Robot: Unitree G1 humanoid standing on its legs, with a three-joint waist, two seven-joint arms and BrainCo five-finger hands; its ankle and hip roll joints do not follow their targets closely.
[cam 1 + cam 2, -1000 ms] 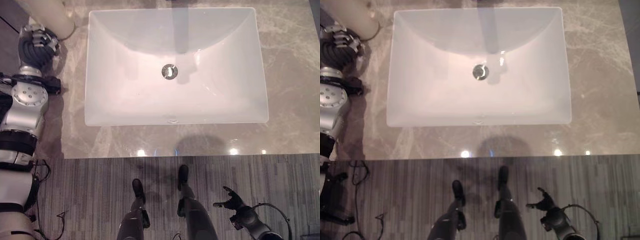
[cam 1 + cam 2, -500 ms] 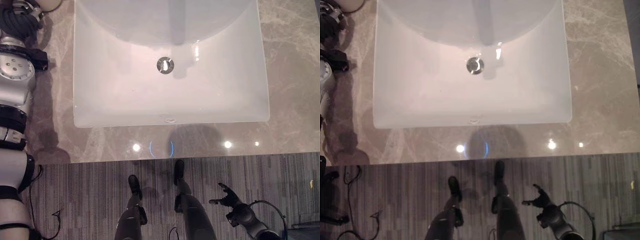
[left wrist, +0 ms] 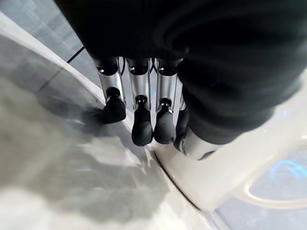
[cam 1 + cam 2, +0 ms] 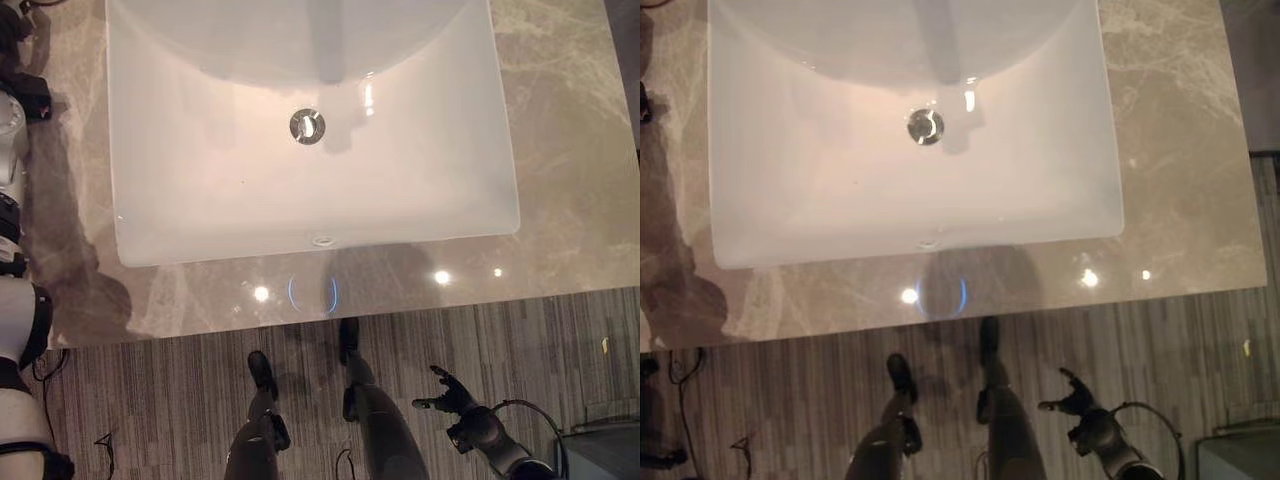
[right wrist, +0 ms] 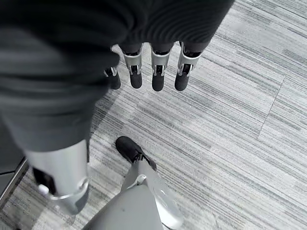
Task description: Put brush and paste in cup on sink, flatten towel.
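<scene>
My left hand shows in the left wrist view with its fingers curled nearly shut, their dark tips down near the marble counter. It holds nothing, and a smooth white rounded object lies right beside its thumb. In the eye views my left arm runs along the counter's left edge. Low at the right my right hand hangs over the floor with its fingers spread and empty. The right wrist view shows those fingers straight above the carpet.
A white rectangular sink with a metal drain takes up the middle of the grey-brown marble counter. The counter's front edge runs above the striped grey carpet.
The camera has moved: the whole picture has slid up and to the left, carrying my left hand and the cream object beside it past the top left corner. My right hand stays low.
</scene>
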